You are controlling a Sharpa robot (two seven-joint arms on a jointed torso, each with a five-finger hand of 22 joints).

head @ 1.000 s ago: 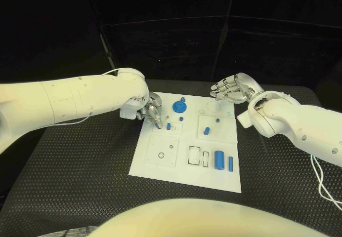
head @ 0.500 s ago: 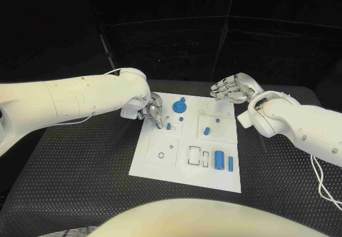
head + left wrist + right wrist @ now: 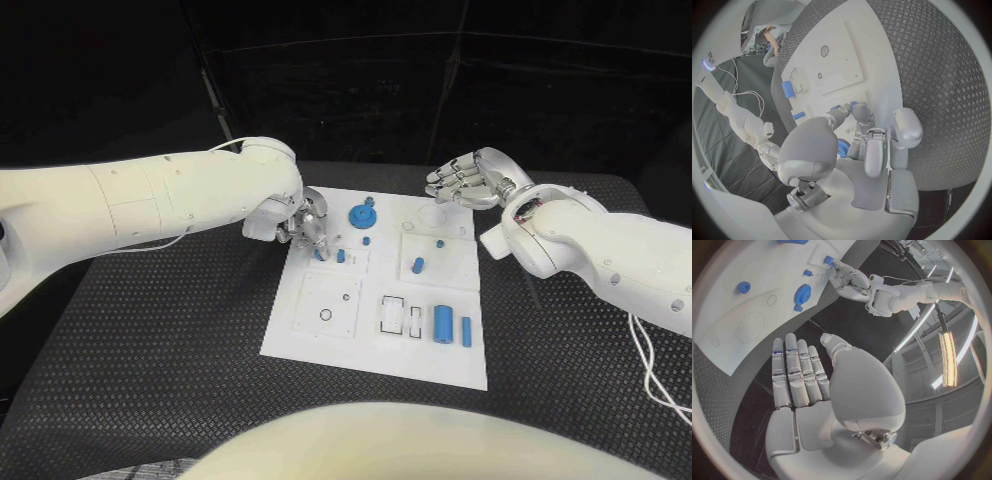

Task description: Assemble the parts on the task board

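A: Log the left hand (image 3: 302, 226) first. What do you see?

B: You see it at the task board (image 3: 378, 290), over the board's far-left corner, fingers pointing down. Its fingertips (image 3: 861, 111) close round a small blue peg (image 3: 319, 254), which stands at the board surface. In the left wrist view you can make out blue between the fingers. So the hand pinches that peg.

A: What lies just beside that hand?

B: Another short blue peg (image 3: 340, 256) stands just beside its fingertips, toward the board's middle. The blue gear (image 3: 362, 214) sits near the hand, further from the robot.

A: And the right hand (image 3: 464, 180)?

B: You find it raised off the far edge of the board, well apart from the left hand. In the right wrist view its fingers (image 3: 797, 371) lie straight and side by side, palm bare; it holds nothing. A blue cylinder (image 3: 444, 324) and a thin blue bar (image 3: 466, 331) lie well apart from it, on the board's near right part.
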